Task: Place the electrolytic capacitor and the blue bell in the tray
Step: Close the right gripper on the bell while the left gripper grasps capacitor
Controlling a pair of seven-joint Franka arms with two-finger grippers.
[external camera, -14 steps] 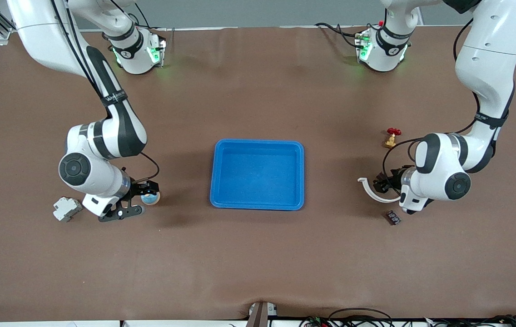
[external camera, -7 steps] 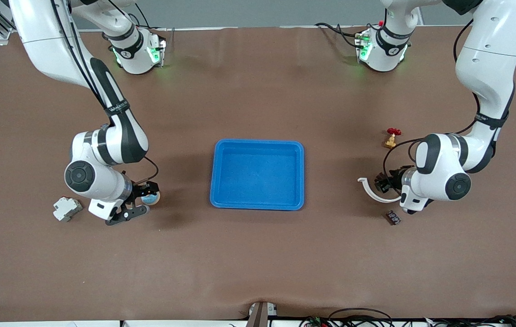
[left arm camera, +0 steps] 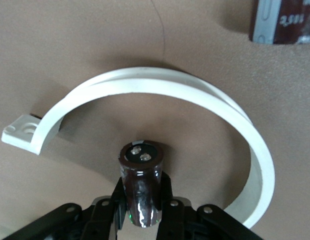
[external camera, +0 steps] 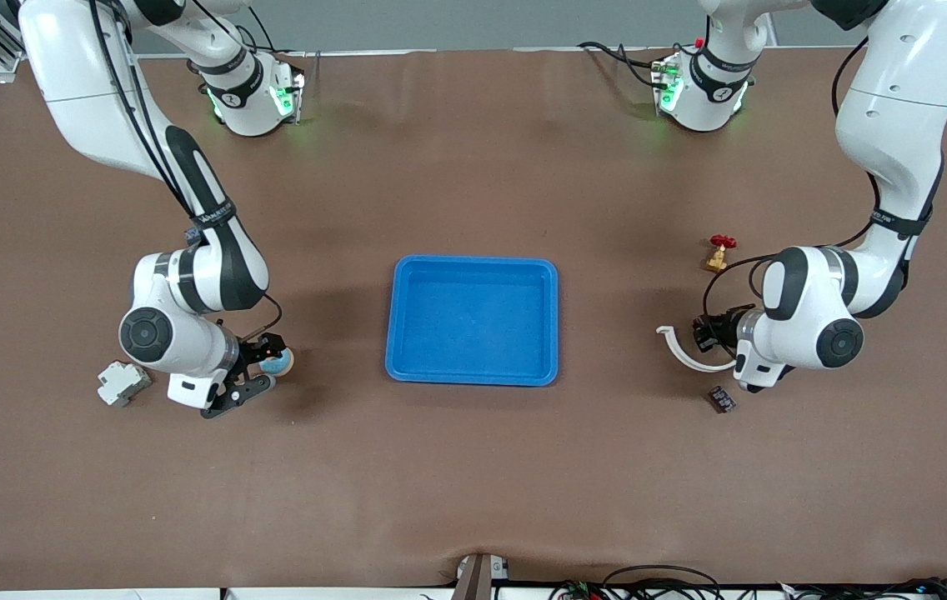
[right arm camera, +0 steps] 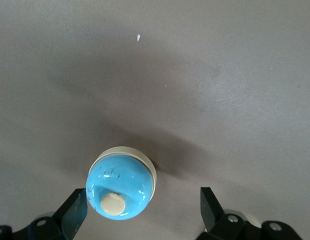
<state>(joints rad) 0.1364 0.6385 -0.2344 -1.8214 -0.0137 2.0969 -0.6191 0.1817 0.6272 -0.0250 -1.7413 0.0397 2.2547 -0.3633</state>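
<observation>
— While our left gripper [left arm camera: 141, 212] sits low over the table's [external camera: 473, 467] left-arm end, what do we have in it?
— We have its fingers [left arm camera: 167, 200] clamped on the capacitor [left arm camera: 140, 182], inside the curve of a white clamp [left arm camera: 195, 95]; a dark part [external camera: 721, 399] lies nearer the camera, a valve [external camera: 719, 252] farther.
— And our right gripper [right arm camera: 142, 210]?
— We have it low at the right-arm end, fingers [right arm camera: 75, 212] apart above the bell [right arm camera: 121, 186], still coming down. A grey block [external camera: 122, 383] lies beside.
— The tray [external camera: 473, 373]?
— We see it mid-table, well apart from both.
</observation>
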